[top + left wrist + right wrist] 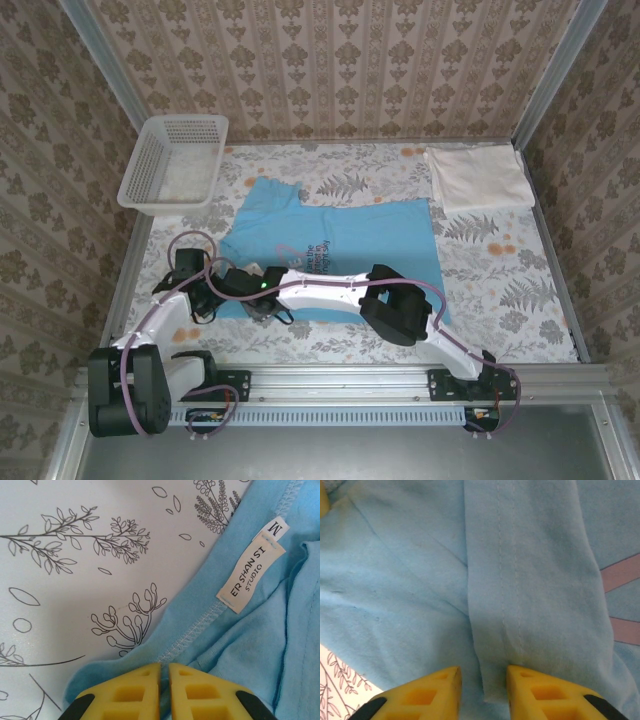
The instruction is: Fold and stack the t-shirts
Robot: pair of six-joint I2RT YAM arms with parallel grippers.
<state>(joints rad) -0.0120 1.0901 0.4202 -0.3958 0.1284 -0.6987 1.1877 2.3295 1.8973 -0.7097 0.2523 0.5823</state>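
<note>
Blue t-shirt (340,235) pinched by closed left fingers (132,692); right fingers (427,697) gape astride its fold (520,605).

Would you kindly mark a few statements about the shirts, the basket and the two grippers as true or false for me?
1. The light blue t-shirt lies spread on the table. True.
2. The cream-white t-shirt lies inside the basket. False: it lies folded on the table at the far right corner, away from the basket.
3. The left gripper is shut on the blue shirt's edge near the neck label. True.
4. The right gripper is shut tight. False: its jaws stand apart, with a fold of blue cloth between them.
5. The size tag reads L. False: it reads M.
</note>
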